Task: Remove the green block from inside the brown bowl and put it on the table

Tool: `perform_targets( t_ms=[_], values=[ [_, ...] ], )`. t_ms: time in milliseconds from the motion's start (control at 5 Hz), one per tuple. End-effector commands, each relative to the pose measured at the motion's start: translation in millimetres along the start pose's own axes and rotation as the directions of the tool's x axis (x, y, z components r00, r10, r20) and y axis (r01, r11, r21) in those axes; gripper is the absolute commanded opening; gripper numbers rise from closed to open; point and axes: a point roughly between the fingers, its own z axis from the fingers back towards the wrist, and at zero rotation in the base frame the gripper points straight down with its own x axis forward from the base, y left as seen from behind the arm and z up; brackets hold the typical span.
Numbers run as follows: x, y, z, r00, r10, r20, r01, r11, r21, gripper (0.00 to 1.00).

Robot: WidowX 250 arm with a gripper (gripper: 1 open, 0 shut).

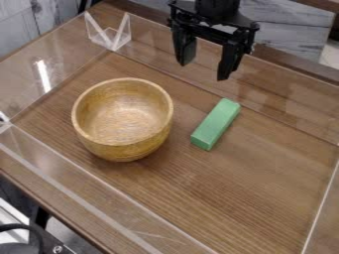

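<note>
Plainly, the dark wood-grain worktop (265,189) was the biggest thing in view, walled along its edges with clear acrylic, and it carried two loose things, one of each kind. One brown bowl (122,119) sat towards the left edge, upright, thick-walled, and its hollow showed only bare grain. One green block (215,124) lay flat on the bare worktop just beside the bowl on its right, apart from the rim, its long axis slanting towards the far right corner. So the block was out of the bowl and resting on the wood, and the task looked finished as things lay.

Above the far edge hung the single tool (209,55), pointing down, its two dark fingers spread wide with nothing between them, well clear of both the block and the bowl.

As a judgement, the block appeared a stiff, solid, light bar with flat, smooth sides; it should not crush or bend. The best hold would be across its narrow width at the middle of its length, fingers set square to the long sides, so it would not swing or slip. The bowl looked heavier and unlikely to tip.
</note>
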Motion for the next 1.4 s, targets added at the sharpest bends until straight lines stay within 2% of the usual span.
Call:
perform_targets(
  t_ms=[0,200,600,1200],
  values=[
    [1.5,11,-0.6,1.000,0.013,0.004,-0.013,1.000,-0.002,1.00],
    [2.9,23,-1.2,1.000,0.027,0.009,-0.027,1.000,-0.004,1.00],
    [9.1,57,2.7,0.998,0.040,0.038,-0.040,0.999,-0.001,1.00],
    [25.9,71,5.9,0.995,0.047,0.093,-0.047,0.999,0.001,1.00]
  ],
)
